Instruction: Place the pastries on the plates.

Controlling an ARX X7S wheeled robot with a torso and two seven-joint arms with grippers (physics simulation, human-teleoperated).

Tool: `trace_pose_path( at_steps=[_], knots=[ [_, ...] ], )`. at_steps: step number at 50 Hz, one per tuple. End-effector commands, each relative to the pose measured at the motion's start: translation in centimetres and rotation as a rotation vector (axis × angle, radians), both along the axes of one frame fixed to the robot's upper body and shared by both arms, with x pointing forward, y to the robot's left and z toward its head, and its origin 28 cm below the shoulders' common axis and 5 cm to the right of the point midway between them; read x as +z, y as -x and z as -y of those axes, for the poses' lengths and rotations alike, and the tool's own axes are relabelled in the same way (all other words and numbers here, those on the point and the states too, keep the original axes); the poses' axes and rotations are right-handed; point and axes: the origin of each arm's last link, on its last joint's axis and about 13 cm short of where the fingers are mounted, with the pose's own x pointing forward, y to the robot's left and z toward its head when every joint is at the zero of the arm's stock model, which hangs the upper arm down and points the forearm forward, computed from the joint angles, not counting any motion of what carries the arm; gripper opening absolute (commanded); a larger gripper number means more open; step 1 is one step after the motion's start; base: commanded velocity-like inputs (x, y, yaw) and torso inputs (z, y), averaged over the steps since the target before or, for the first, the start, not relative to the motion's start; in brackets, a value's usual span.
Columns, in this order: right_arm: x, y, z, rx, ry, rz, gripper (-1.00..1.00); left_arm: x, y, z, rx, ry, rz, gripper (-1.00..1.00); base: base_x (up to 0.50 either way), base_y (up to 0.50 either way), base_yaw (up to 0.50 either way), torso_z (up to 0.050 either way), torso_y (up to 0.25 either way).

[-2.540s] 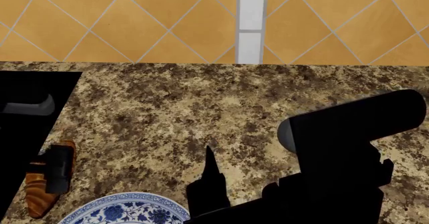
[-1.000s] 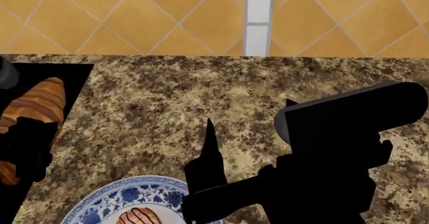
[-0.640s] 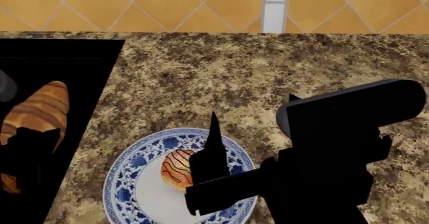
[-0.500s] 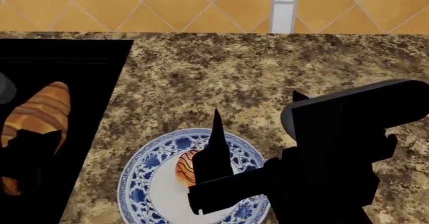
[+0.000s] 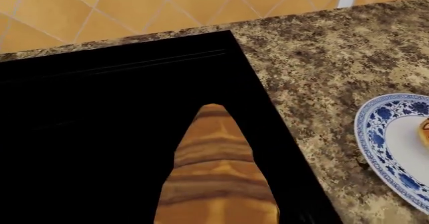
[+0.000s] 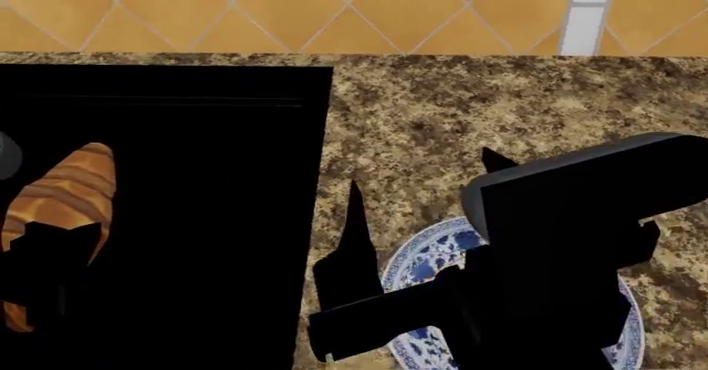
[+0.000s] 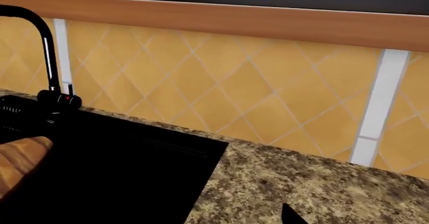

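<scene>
Right gripper (image 6: 351, 245): lower centre of the head view, a dark silhouette with one pointed finger standing up. Whether the jaws are open or closed cannot be told; nothing seen in them.
Blue-rimmed plate (image 6: 415, 264): lower right of the head view, mostly hidden under the right arm; also at the right edge of the left wrist view, resting on the granite counter (image 6: 443, 129).
Small cake (image 5: 424, 131): only a sliver shows at the right edge of the left wrist view, lying on the plate's white centre. Judged placed.
Left gripper (image 6: 45, 262): lower left of the head view, dark fingers closed across the croissant's lower half, holding it.
Croissant (image 6: 55, 212): left of the head view and lower centre of the left wrist view, its tip free, against the black sink basin (image 5: 100, 123).
Grey plate: not visible in any view.
Faucet (image 7: 40, 43): upper left of the right wrist view, at the back of the sink against the tiled wall (image 7: 234, 88).
Risk 1: a loose grip would drop the croissant into the sink.
Risk 2: with the destination out of sight, the carry is blind; the pastry could land on the counter or on the occupied plate.
Risk 3: the right arm overhangs the blue plate and could knock the cake.
</scene>
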Motion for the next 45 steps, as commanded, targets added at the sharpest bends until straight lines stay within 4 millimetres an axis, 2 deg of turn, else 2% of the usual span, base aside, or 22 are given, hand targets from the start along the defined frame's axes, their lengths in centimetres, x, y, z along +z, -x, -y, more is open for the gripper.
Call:
trace_pose_path(
  at_steps=[1, 26, 34, 45],
  knots=[
    [0.41, 0.00, -0.23, 0.036, -0.033, 0.030, 1.00, 0.36, -0.46, 0.10, 0.012, 0.061, 0.023, -1.00, 0.00, 0.50, 0.00, 0.000, 0.000],
    [0.60, -0.13, -0.09, 0.035, -0.012, 0.032, 1.00, 0.23, -0.72, 0.20, 0.015, 0.072, 0.017, -1.00, 0.00, 0.50, 0.00, 0.000, 0.000],
    [0.58, -0.22, -0.10, 0.029, -0.051, 0.015, 1.00, -0.44, -0.52, 0.19, 0.019, 0.081, 0.002, -1.00, 0.00, 0.50, 0.00, 0.000, 0.000],
    [0.45, -0.23, 0.01, 0.030, -0.051, 0.014, 1.00, -0.50, -0.48, -0.03, 0.036, 0.087, 0.002, -1.00, 0.00, 0.00, 0.00, 0.000, 0.000]
  ],
)
